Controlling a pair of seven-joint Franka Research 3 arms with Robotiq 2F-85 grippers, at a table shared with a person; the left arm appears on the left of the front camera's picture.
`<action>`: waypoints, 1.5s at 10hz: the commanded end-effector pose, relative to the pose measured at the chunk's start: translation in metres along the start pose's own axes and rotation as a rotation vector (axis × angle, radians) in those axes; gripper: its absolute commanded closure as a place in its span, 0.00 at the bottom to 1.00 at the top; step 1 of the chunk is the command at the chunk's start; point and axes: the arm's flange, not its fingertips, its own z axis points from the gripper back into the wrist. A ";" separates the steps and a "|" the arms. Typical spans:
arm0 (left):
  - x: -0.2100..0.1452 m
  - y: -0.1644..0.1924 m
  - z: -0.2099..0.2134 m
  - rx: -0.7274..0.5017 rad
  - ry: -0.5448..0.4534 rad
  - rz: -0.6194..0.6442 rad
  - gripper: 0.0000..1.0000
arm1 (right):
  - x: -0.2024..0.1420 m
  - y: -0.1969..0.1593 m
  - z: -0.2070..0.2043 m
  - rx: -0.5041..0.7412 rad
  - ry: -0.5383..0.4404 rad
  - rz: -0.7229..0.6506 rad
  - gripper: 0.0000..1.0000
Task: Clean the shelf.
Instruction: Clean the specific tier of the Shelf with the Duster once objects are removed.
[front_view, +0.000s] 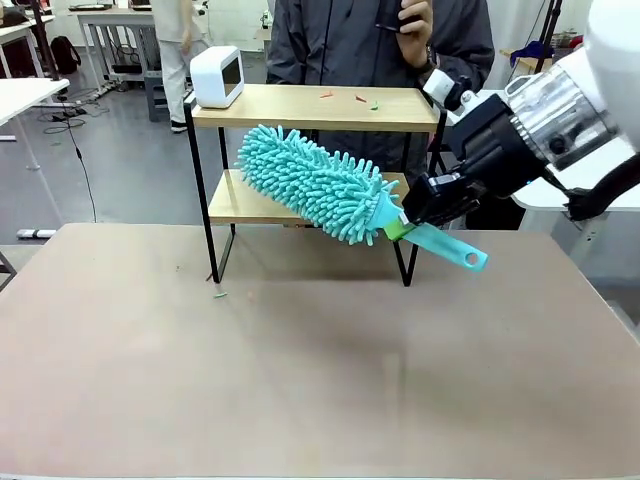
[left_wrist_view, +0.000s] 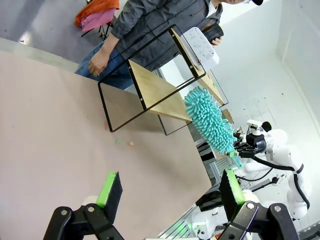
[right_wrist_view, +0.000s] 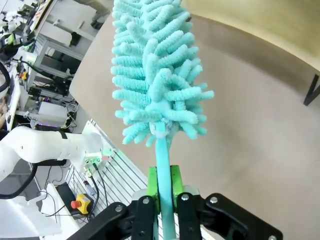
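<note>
With the right jaws clamped on the duster (front_view: 315, 185) handle and the left jaws wide and empty, best raise the head onto the shelf (front_view: 300, 108) top and sweep the scraps (front_view: 360, 99) off.

A robotics lab: white robot arm (right_wrist_view: 40, 145), red emergency-stop button (right_wrist_view: 76, 204), loose black cables (front_view: 78, 155) across a grey floor (front_view: 140, 180), white benches (front_view: 20, 92).

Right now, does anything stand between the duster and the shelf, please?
Nothing visible does: the fluffy turquoise duster, in the right gripper, hangs before the two-tier wooden shelf. A small white box sits at its top board's left end.
</note>
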 end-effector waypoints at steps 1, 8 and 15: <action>0.001 -0.001 -0.001 -0.015 -0.012 -0.018 0.00 | -0.006 -0.007 0.006 0.073 0.004 0.040 0.87; 0.001 -0.001 -0.001 -0.015 -0.012 -0.018 0.00 | -0.155 -0.041 0.210 0.180 -0.012 -0.049 0.87; 0.001 -0.001 -0.001 -0.015 -0.012 -0.018 0.00 | -0.271 -0.147 0.253 0.070 -0.329 -0.515 0.87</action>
